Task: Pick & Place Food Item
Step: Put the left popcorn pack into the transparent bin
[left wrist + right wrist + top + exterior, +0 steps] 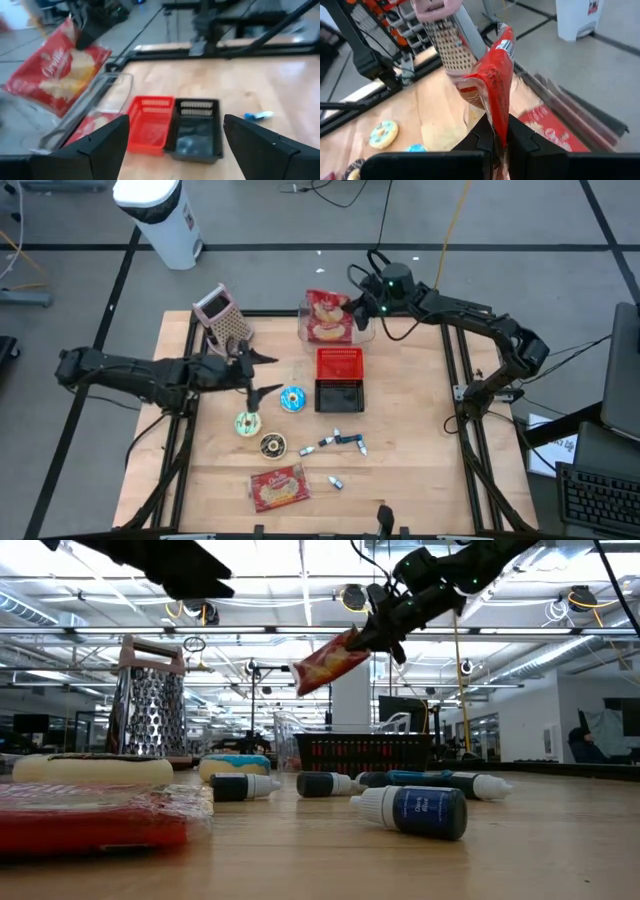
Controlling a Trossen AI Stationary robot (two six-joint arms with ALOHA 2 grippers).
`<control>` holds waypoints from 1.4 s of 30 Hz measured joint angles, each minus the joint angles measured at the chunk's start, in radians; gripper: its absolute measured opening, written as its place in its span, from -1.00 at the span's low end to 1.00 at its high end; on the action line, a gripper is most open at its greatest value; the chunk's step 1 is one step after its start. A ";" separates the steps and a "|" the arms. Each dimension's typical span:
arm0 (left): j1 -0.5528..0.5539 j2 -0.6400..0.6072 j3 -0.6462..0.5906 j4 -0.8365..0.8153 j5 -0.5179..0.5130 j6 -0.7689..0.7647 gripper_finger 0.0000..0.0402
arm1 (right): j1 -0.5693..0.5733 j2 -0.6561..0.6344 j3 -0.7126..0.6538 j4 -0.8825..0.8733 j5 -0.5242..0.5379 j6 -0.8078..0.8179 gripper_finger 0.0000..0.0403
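Note:
A red snack packet (327, 316) hangs in the air over the clear container (302, 332) at the table's far edge, with my right gripper (368, 307) shut on it. In the low view the packet (328, 662) slopes down away from that gripper (385, 632). Another red packet (90, 131) lies inside the container (107, 85). My left gripper (262, 374) hovers open at the table's left middle with nothing between its fingers, beside the blue donut (291, 398). A third red packet (278, 487) lies flat near the front edge. My right gripper pinches one end of the snack packet (497, 117) between its two fingers. The fingers come slanting slightly downward from the table's far right. The packet is lifted clear and stands edge-on and tilted, reaching out beyond the fingers above the container.
A red basket (338, 363) and a black basket (340, 395) sit at the centre. A metal grater (225, 315) stands at the far left. Two more donuts (247, 423) (272, 445) and several small dye bottles (340, 442) lie toward the front. A white bin (160, 215) stands beyond the table.

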 joint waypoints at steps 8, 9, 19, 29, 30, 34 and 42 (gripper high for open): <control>0.079 -0.217 -0.111 0.021 0.077 -0.054 0.60 | -0.002 0.000 -0.099 0.097 0.000 0.012 -0.95; 0.083 -0.244 -0.132 0.028 0.083 -0.063 0.61 | -0.004 0.000 -0.116 0.122 -0.001 0.018 -0.95; 0.087 -0.443 -0.292 0.153 0.176 -0.102 0.62 | -0.005 0.000 -0.279 0.350 0.001 0.087 -0.95; 0.087 -0.465 -0.319 0.153 0.196 -0.105 0.57 | -0.011 0.000 -0.269 0.522 -0.123 0.098 -0.95; 0.087 -0.459 -0.319 0.154 0.196 -0.106 0.57 | -0.012 0.000 -0.245 0.505 -0.145 0.098 -0.95; 0.087 -0.453 -0.319 0.150 0.196 -0.103 0.60 | -0.014 0.000 -0.119 0.366 -0.163 0.066 -0.95; 0.087 -0.447 -0.319 0.156 0.196 -0.102 0.59 | 0.002 0.068 0.159 0.106 -0.155 -0.018 -0.95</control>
